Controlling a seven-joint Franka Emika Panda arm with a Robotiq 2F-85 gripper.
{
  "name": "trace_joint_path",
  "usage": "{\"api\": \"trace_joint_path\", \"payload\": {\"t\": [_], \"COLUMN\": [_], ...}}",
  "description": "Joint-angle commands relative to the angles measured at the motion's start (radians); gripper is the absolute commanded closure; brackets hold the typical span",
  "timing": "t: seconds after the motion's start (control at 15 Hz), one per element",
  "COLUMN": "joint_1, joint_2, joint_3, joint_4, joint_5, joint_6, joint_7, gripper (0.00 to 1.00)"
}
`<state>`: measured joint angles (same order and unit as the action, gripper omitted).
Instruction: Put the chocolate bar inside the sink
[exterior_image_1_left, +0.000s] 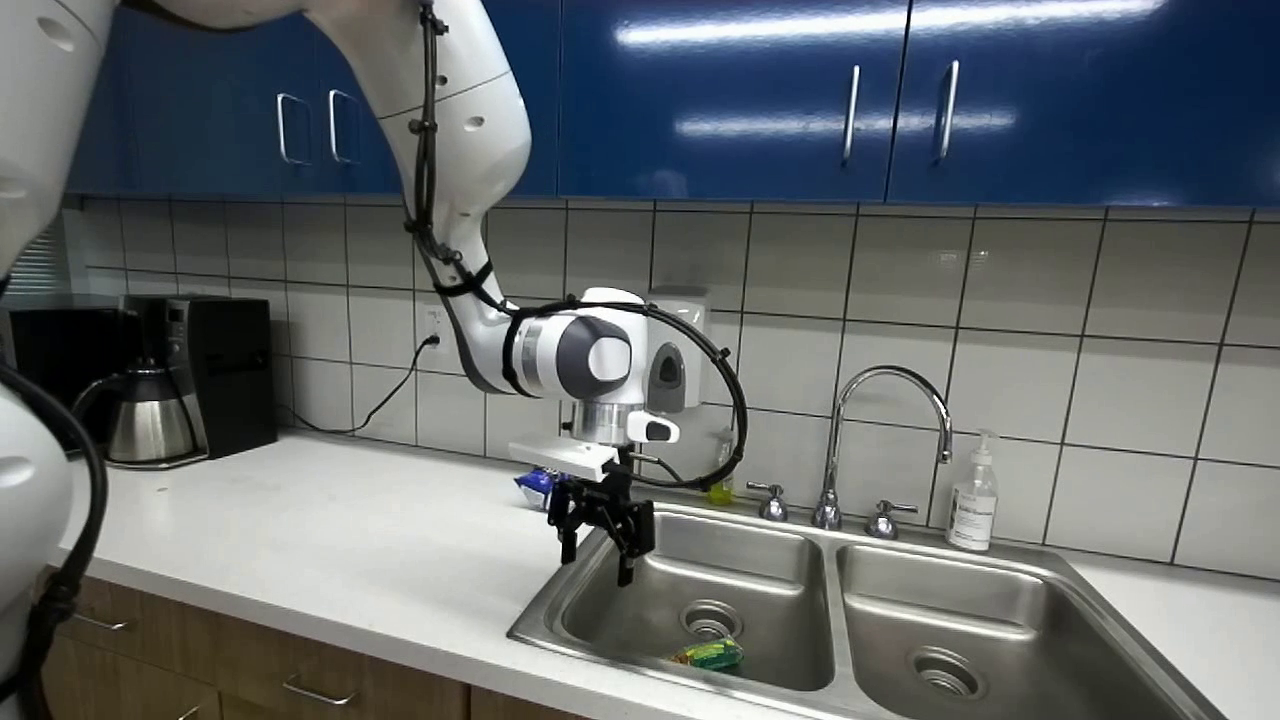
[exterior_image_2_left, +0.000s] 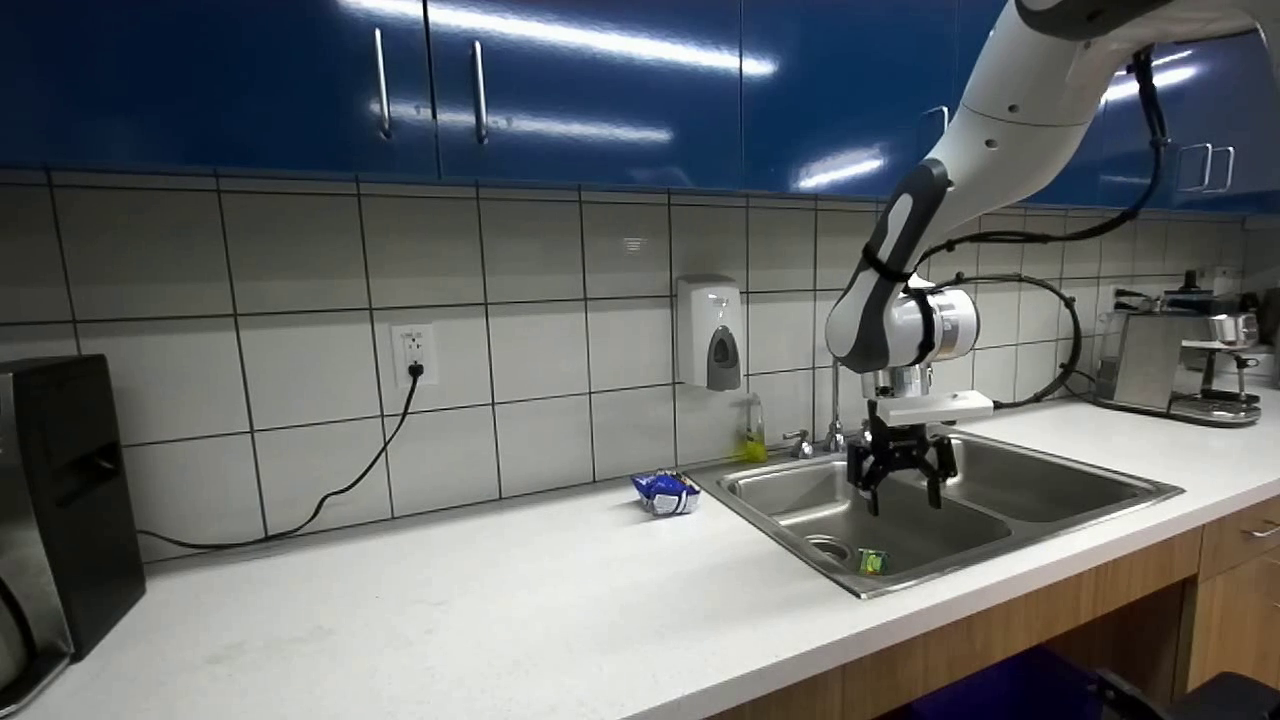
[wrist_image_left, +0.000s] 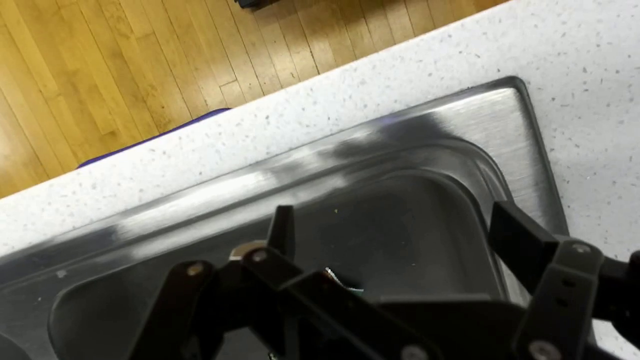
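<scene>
The chocolate bar (exterior_image_1_left: 712, 654), in a green wrapper with a reddish end, lies on the floor of a basin of the stainless-steel sink (exterior_image_1_left: 834, 600), beside the round drain. It also shows in an exterior view (exterior_image_2_left: 873, 562). In the wrist view only a thin edge of the bar (wrist_image_left: 357, 291) shows; the gripper linkage hides the rest. My gripper (exterior_image_1_left: 598, 560) points down above the same basin, apart from the bar. It also shows in an exterior view (exterior_image_2_left: 904, 500). In the wrist view its fingers (wrist_image_left: 392, 230) are wide apart with nothing between them.
A small blue packet (exterior_image_2_left: 667, 493) lies on the counter near the sink's edge. A chrome faucet (exterior_image_1_left: 828, 480), its handles and a soap bottle (exterior_image_1_left: 973, 505) stand behind the basins. A wall dispenser (exterior_image_2_left: 710, 330) hangs at the back. A coffee maker (exterior_image_1_left: 150, 420) stands on the counter.
</scene>
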<state>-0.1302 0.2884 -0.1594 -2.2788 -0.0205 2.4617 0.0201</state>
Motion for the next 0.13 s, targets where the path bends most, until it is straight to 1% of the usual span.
{"api": "trace_joint_path", "payload": {"t": [0.0, 0.07], "joint_1": [-0.005, -0.005], "joint_2": [0.004, 0.006], "joint_3": [0.004, 0.004], "joint_4": [0.003, 0.003], "joint_5": [-0.002, -0.002], "joint_6": [-0.002, -0.002], "joint_7": [0.002, 0.002], "gripper": [0.0, 0.0]}}
